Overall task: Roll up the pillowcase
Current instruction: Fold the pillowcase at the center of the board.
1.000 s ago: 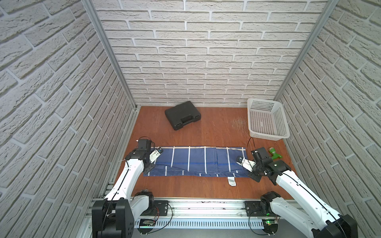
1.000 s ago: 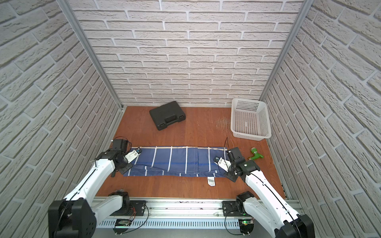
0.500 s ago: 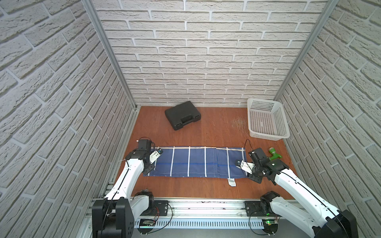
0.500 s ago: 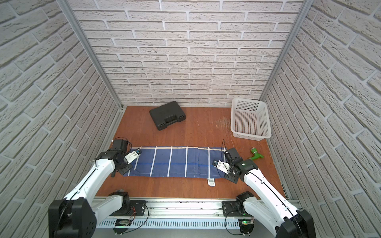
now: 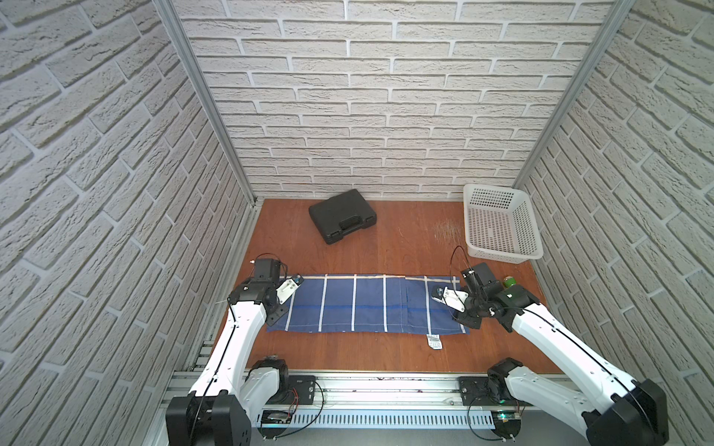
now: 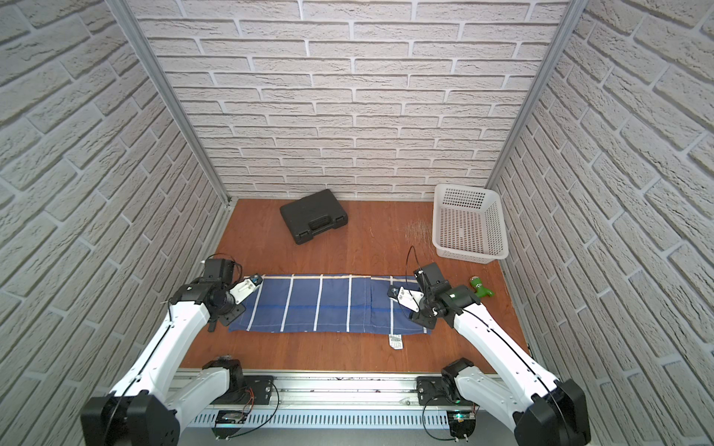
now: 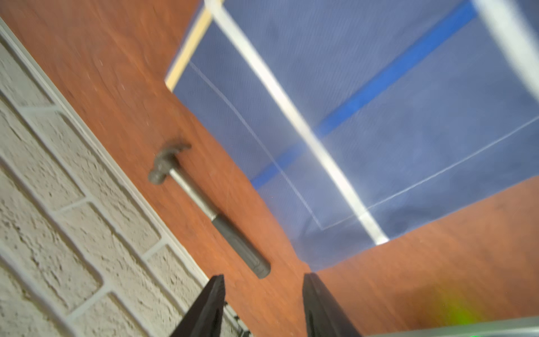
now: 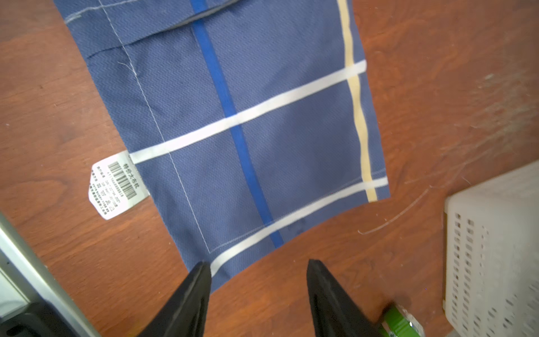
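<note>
While no turn of cloth shows anywhere, rolling looks not yet begun; all of it is left. Brown wood-grain table [image 5: 405, 247], scuffed at far right. Blue woven pillowcase [image 5: 359, 305] lies flat across its near half: long narrow band, seemingly folded lengthwise, white cross-stripes, pale yellow edge stripe. White perforated plastic basket [image 5: 502, 253], rigid, far right. Black moulded plastic case [image 5: 342, 221], far middle. Left hand [image 7: 263, 276] open, empty, at the band's left end. Right hand [image 8: 259, 262] open, empty, at its right end. Small metal-headed hammer [image 7: 210, 213] beside the left end. White barcode label [image 8: 118, 186] juts from the near edge.
</note>
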Robot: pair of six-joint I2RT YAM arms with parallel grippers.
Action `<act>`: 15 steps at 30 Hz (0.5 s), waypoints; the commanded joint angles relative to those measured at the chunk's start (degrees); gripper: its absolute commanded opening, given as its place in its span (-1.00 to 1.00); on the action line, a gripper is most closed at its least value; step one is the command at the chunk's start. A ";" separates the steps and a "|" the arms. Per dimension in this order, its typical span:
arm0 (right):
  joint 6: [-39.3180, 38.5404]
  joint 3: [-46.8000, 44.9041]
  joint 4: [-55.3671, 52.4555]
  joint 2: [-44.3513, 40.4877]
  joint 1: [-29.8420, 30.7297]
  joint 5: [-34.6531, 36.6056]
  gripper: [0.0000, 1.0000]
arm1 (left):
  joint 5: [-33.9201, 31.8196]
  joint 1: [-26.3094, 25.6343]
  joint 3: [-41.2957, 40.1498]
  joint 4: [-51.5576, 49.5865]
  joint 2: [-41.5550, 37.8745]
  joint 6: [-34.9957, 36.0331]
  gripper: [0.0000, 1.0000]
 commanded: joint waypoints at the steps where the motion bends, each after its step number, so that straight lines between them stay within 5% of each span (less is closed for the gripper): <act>1: 0.23 -1.96 4.02 2.09 2.71 -0.20 0.17 | 6.32 -1.99 0.63 -1.22 2.94 -0.32 -0.03; 7: -0.04 -5.83 4.22 4.73 6.51 5.90 0.20 | 7.43 -7.91 -0.30 0.52 12.75 -1.60 -0.04; 15: -0.14 -9.14 3.76 3.94 6.81 14.22 0.25 | 1.46 -7.87 -3.98 3.55 15.84 0.16 0.00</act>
